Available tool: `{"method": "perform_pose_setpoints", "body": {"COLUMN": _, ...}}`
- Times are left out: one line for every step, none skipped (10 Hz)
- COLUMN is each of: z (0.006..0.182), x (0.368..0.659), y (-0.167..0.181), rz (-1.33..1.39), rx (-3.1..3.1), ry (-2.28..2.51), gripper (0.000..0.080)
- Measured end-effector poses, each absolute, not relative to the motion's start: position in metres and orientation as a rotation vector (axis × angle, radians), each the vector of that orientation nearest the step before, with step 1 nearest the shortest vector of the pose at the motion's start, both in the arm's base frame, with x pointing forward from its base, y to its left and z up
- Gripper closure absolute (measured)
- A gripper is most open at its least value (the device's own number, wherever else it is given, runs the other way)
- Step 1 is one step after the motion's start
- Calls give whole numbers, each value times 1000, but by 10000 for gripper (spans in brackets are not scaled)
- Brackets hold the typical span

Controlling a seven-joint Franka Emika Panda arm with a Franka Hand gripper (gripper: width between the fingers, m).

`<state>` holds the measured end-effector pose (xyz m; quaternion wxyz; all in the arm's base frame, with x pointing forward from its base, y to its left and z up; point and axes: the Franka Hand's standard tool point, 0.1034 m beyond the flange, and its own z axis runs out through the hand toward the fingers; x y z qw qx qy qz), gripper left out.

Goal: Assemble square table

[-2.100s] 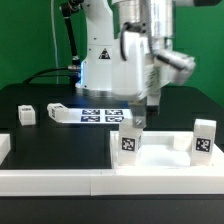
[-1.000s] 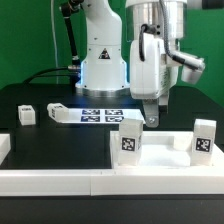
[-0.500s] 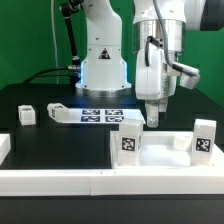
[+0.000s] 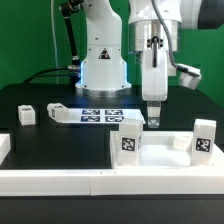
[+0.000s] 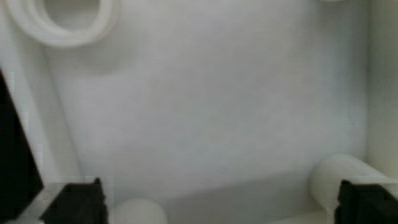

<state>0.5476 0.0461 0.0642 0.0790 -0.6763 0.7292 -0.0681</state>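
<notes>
The square table's white tray-like top (image 4: 165, 152) lies at the exterior view's right, against the front rail. Two tagged white blocks stand upright on it, one at its left (image 4: 129, 143) and one at its right (image 4: 204, 140). My gripper (image 4: 153, 122) hangs fingers-down just above the top's back edge, open, with nothing between its fingers. In the wrist view the black fingertips (image 5: 71, 203) frame the gripper (image 5: 222, 205) over the top's white surface (image 5: 214, 110), which has a round hole (image 5: 63, 25). Two loose white legs (image 4: 25, 114) (image 4: 58, 111) lie at the back left.
The marker board (image 4: 100, 114) lies in front of the robot base (image 4: 100, 60). A long white rail (image 4: 60, 181) runs along the front edge, with a short rail piece (image 4: 4, 148) at the left. The black table mat (image 4: 60, 145) lies between them.
The wrist has turned and the gripper has shifted slightly toward the exterior view's right and lower over the top's back edge. It stays open. Nothing else moved.
</notes>
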Motion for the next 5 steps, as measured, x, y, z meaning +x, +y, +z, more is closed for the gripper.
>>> {"method": "perform_pose_setpoints", "body": {"z": 63, "x": 547, "y": 48, "rz": -202, "rx": -2026, "ry": 2183, "gripper": 150}}
{"method": "perform_pose_setpoints", "body": {"z": 63, "x": 547, "y": 48, "rz": -202, "rx": -2028, "ry": 2182, "gripper": 150}}
{"method": "perform_pose_setpoints", "body": {"z": 62, "x": 547, "y": 48, "rz": -202, "rx": -2030, "ry": 2181, "gripper": 150}}
{"method": "perform_pose_setpoints", "body": {"z": 63, "x": 548, "y": 44, "rz": -229, "rx": -2042, "ry": 2156, "gripper": 150}}
{"method": "perform_pose_setpoints", "body": {"z": 64, "x": 547, "y": 34, "rz": -281, "rx": -2025, "ry": 2135, "gripper": 150}}
